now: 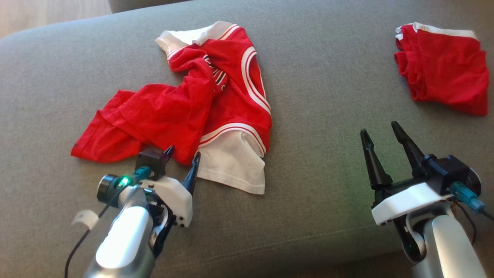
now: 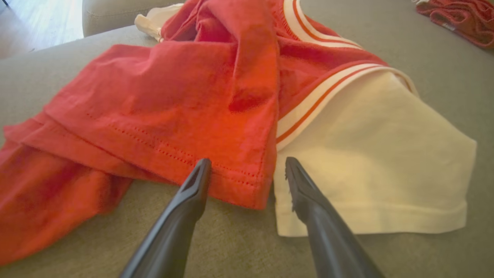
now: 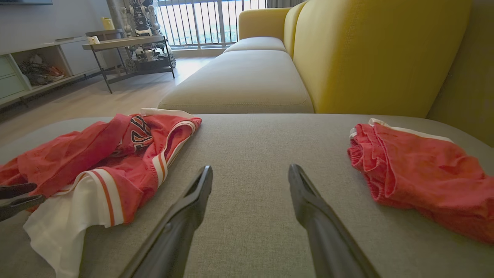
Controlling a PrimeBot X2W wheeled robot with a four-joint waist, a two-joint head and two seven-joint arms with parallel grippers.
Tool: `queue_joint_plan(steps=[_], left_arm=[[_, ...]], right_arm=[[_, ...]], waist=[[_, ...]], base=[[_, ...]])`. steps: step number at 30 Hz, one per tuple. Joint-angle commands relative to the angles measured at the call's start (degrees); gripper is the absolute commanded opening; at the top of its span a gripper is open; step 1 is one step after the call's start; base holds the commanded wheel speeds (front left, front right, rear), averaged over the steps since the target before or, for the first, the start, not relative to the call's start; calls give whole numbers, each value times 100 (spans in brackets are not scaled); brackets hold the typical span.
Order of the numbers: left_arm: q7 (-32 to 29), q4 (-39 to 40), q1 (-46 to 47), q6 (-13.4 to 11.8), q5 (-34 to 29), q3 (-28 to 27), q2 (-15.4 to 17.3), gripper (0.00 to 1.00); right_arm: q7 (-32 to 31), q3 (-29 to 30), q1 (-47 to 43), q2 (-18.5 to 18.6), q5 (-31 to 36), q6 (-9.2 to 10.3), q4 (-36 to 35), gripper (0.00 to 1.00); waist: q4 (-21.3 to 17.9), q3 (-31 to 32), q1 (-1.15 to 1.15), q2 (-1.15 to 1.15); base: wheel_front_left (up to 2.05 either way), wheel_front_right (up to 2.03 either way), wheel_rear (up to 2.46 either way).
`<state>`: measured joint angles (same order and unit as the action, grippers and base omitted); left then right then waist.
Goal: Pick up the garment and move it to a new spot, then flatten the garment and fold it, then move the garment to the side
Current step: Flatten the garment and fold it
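Note:
The garment (image 1: 193, 104) is a crumpled red jersey with white sleeves and striped trim, lying on the grey cushion (image 1: 316, 116) left of centre. My left gripper (image 1: 183, 153) stands open at its near hem. In the left wrist view the left gripper (image 2: 247, 164) straddles the corner of the red hem (image 2: 239, 185), beside the white sleeve (image 2: 378, 162), nothing pinched. My right gripper (image 1: 380, 129) hovers open over bare cushion at the lower right. Its own view has the right gripper (image 3: 251, 173) open, with the garment (image 3: 115, 154) at the left.
A second red garment (image 1: 444, 69), bunched, lies at the cushion's far right, and again in the right wrist view (image 3: 420, 173). A yellow sofa back (image 3: 370, 54) rises behind. Wooden floor (image 3: 115, 92) and a low table (image 3: 123, 42) lie beyond the cushion's far edge.

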<state>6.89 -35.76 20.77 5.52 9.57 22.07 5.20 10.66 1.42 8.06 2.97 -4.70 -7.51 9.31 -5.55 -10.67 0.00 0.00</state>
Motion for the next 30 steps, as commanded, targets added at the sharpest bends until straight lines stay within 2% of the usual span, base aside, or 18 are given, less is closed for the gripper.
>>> queue_joint_plan(steps=[1,3,4,5,6,13,19,25,28,29,30], left_arm=[[-17,22,318,-36,-54,-171,129,100],[-36,-95,381,-30,-42,-151,124,100],[-52,-154,407,-21,-34,-132,120,85],[-52,-201,430,-13,-26,-117,116,15],[-35,-235,447,-8,-18,-105,113,0],[306,-49,480,-81,-21,-113,175,0],[205,774,421,-63,81,-214,449,0],[-490,1997,865,-29,260,-658,1165,0],[-1002,2326,1374,33,306,-867,1650,0],[-1315,2327,1795,67,359,-1027,1965,0],[-1449,2264,2015,84,370,-1090,2131,0]], right_arm=[[63,-120,226,-9,-44,2,-188,100],[75,-111,232,-9,-48,2,-182,100],[81,-105,233,-9,-48,2,-176,100],[86,-99,233,-9,-48,2,-169,100],[93,-91,231,-9,-47,2,-162,100],[102,-40,213,-9,-34,2,-74,100],[99,-45,198,-9,-39,2,-11,100],[115,-135,295,-9,-83,2,-35,100],[134,-228,431,-9,-84,2,-64,100],[151,-305,550,-9,-87,2,-85,100],[159,-356,616,-9,-94,2,-95,100]], waist=[[-36,-44,0,0],[-51,-70,0,0],[-54,-77,0,0],[-53,-80,0,0],[-48,-80,0,0],[63,44,0,0],[224,180,0,0],[252,14,0,0],[167,-223,0,0],[79,-425,0,0],[20,-538,0,0]], base=[[0,0,0],[0,0,0],[0,0,0],[0,0,0],[0,0,0],[0,0,0],[0,0,0],[0,0,0],[0,0,0],[0,0,0],[0,0,0]])
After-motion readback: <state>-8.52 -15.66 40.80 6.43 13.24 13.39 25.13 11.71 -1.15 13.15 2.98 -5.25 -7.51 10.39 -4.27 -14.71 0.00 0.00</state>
